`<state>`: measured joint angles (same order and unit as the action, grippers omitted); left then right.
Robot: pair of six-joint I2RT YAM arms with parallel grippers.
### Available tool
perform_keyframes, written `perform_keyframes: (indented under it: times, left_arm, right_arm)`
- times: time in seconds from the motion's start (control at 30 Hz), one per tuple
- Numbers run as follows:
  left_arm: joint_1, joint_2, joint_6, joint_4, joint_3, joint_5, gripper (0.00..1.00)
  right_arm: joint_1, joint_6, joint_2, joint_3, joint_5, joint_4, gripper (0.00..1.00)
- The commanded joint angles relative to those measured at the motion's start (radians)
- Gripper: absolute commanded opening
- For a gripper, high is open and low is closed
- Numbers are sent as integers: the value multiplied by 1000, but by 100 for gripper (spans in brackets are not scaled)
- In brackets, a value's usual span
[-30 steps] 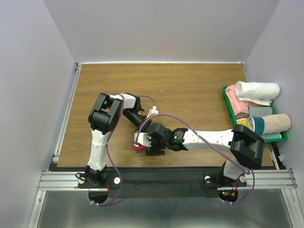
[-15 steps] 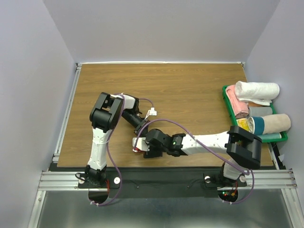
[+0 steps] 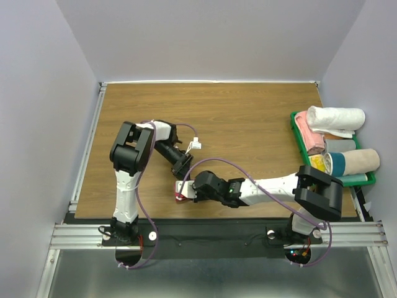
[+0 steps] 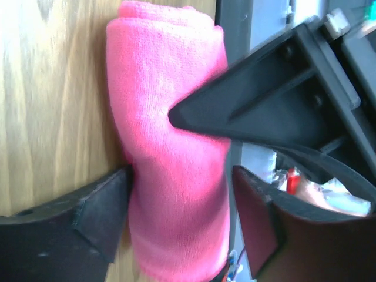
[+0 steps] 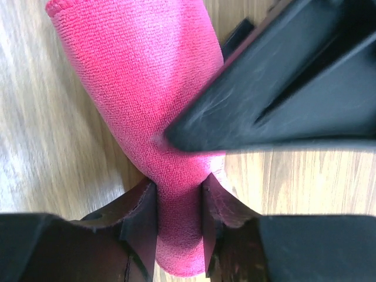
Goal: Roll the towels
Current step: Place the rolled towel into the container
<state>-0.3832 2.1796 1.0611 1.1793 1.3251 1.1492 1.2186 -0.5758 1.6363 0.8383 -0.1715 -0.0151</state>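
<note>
One of the towels, a bright pink one rolled into a tight roll [image 4: 161,64], lies on the wooden table near its front edge. From above only a red sliver of the towel [image 3: 179,196] shows under the two wrists. My right gripper [image 5: 179,202] is shut on the roll's near end [image 5: 132,70], and its fingers [image 5: 141,217] pinch the cloth in. My left gripper [image 4: 181,188] stands open around the roll: one finger [image 4: 100,214] touches the cloth, the other stands apart from it. In the top view the left gripper [image 3: 182,166] sits just behind the right gripper [image 3: 186,189].
A green tray [image 3: 298,138] at the right edge holds several rolled towels, among them a white one [image 3: 335,118], a pink one [image 3: 308,133] and a beige one [image 3: 356,161]. Bare wood [image 3: 236,118] lies behind the arms. A metal rail [image 3: 217,233] runs along the near edge.
My left gripper has opened and let go of the pink roll, while my right gripper has closed on its end. The left arm's elbow has shifted left.
</note>
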Motion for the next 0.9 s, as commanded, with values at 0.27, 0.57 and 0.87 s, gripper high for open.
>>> perform_keyframes:
  times: [0.27,0.57,0.87]
  left_arm:
    - [225,-164,77,-64,37,-382,93]
    - [279,-486,-128,-341,37,-480,99]
    - [265,-615,-346,-460,85,-402,99]
  right_arm:
    - [-4,28,-64,-90,55,142,1]
    - [-292,424,-121,108,228,366,1]
    - [-672,735,-197,315,357,527,1]
